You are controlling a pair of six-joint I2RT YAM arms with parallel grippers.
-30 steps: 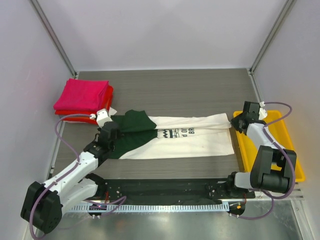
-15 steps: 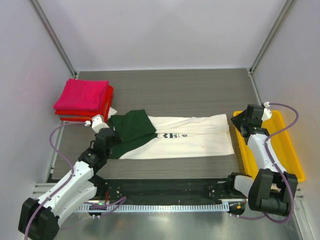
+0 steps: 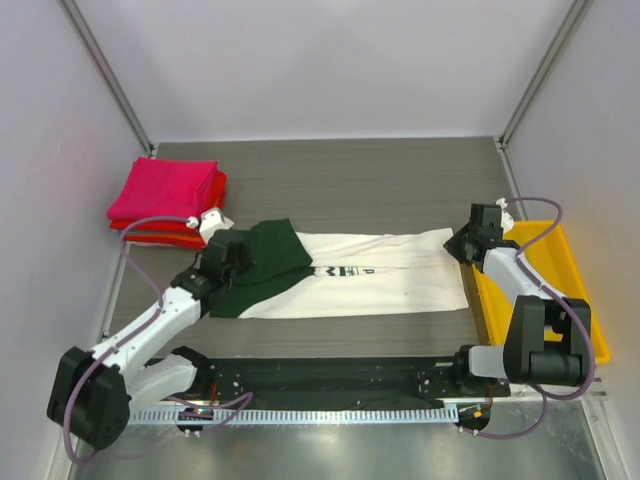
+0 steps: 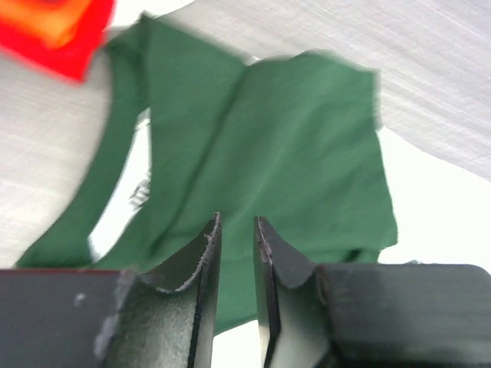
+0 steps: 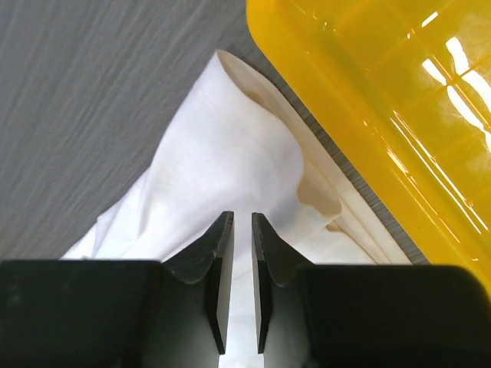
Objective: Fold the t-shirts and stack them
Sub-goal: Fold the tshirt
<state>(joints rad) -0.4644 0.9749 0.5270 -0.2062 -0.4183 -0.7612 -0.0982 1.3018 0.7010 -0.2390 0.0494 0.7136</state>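
Left arm (image 3: pixel 150 325), right arm (image 3: pixel 510 272): white links, black joints (purple cables (image 3: pixel 124 243) looped alongside); black jaws.

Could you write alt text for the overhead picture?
A cream-white t-shirt with a dark green top lies in a long strip across a grey table, the left pincer over its green end, the right pincer at its white end. Folded pink and red shirts are stacked far left; a yellow tray sits right.

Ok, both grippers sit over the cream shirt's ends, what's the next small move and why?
Probably lower the right gripper onto the hem end and pinch it. The cream shirt lies in a long strip, not yet folded crosswise; that gripper hangs over the hem beside the yellow tray, jaws slightly apart, no cloth between them.
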